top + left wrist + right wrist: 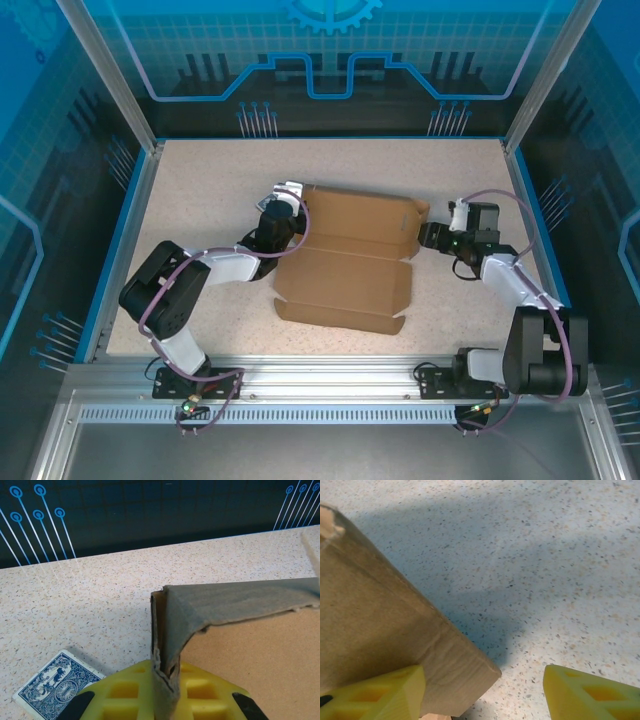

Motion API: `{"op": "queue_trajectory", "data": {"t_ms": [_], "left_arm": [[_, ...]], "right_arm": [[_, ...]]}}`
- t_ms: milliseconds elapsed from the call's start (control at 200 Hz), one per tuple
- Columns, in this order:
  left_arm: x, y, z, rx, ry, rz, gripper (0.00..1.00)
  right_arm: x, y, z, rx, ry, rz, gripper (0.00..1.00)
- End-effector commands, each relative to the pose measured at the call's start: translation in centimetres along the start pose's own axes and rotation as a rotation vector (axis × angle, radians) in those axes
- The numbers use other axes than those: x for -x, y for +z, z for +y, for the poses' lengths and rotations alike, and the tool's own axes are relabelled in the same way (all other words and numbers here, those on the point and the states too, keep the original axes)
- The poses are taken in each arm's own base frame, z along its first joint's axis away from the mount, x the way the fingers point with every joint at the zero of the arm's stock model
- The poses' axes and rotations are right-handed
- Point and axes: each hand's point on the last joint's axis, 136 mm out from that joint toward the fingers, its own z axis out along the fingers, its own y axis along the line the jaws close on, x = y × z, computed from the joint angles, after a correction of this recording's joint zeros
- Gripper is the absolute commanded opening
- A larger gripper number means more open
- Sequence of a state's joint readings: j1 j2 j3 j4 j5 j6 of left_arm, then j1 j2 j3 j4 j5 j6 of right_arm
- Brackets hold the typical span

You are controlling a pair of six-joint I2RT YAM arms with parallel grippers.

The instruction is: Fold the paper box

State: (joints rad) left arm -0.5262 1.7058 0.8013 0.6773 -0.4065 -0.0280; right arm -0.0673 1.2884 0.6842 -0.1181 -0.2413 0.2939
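Note:
The paper box is a brown cardboard sheet, partly folded, lying mid-table between the two arms. My left gripper is at its far left corner. In the left wrist view this gripper is shut on an upright cardboard flap, pinched between the yellow fingers. My right gripper is at the box's right end. In the right wrist view it stands open, with a raised corner of the box lying against the left finger and a wide gap to the right finger.
A blue-and-white patterned card pack lies on the speckled table just left of my left gripper. Blue walls with metal posts enclose the table on the far, left and right sides. Bare tabletop lies beyond the box at the far side.

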Motion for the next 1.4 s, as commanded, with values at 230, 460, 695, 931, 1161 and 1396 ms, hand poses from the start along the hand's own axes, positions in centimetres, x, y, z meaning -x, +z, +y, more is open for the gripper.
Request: {"op": "queue_trajectory", "data": {"t_ms": [230, 460, 695, 931, 1161, 1396], "left_arm": [[2.1, -0.8, 0.1, -0.014, -0.044, -0.056, 0.0], [2.0, -0.8, 0.1, -0.015, -0.046, -0.055, 0.0], [2.2, -0.9, -0.1, -0.024, -0.05, -0.058, 0.0], [2.2, -1.0, -0.1, -0.025, -0.051, -0.059, 0.0], [2.3, -1.0, -0.2, -0.029, -0.051, -0.06, 0.0], [2.3, -1.0, -0.2, -0.031, -0.053, -0.059, 0.0]], "right_arm": [[1.4, 0.4, 2.4, 0.112, -0.103, -0.055, 0.53], [1.7, 0.3, 3.7, 0.177, -0.152, -0.075, 0.49], [2.5, 0.5, 4.8, 0.213, -0.2, -0.103, 0.5], [3.1, 1.1, 5.4, 0.238, -0.225, -0.104, 0.5], [2.3, 1.4, 7.3, 0.292, -0.305, -0.084, 0.47], [2.3, 1.7, 7.9, 0.264, -0.344, -0.077, 0.44]]}}
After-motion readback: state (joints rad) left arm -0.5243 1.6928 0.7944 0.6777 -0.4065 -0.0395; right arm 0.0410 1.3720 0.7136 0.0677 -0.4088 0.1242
